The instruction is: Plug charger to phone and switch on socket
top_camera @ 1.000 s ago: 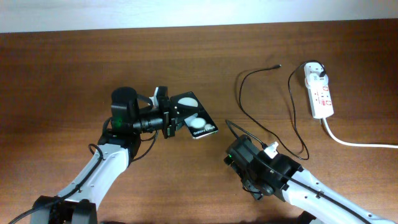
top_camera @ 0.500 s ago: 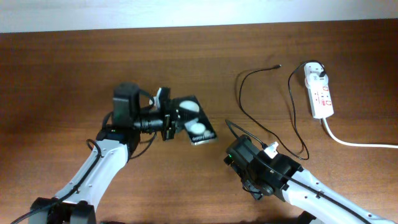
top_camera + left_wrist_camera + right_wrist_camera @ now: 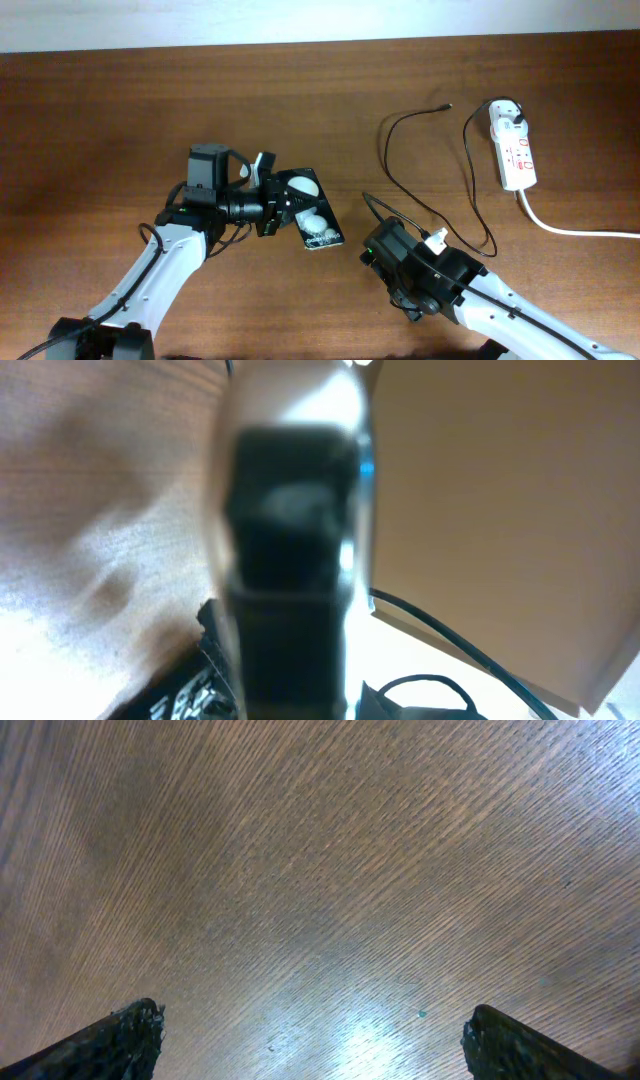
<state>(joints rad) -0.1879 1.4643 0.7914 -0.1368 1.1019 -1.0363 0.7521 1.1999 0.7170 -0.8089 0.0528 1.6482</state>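
Note:
My left gripper [image 3: 283,206] is shut on the left side of the phone [image 3: 316,224], a black slab with two white round spots, and holds it left of the table's centre. In the left wrist view the phone [image 3: 290,550] is a blurred dark slab seen edge-on. The charger's thin black cable [image 3: 386,160] lies looped on the table. Its plug tip [image 3: 446,105] lies free at the far right, and its white adapter [image 3: 508,112] sits in the socket strip [image 3: 517,155]. My right gripper [image 3: 310,1042] is open and empty over bare wood.
The strip's thick white cord [image 3: 580,232] runs off to the right edge. The right arm [image 3: 410,265] sits at the front, right of centre, close to the cable's near loop. A pale wall borders the table's far edge.
My left gripper has swung the phone toward the front and turned it a little. The right arm, the cable and the strip have not moved.

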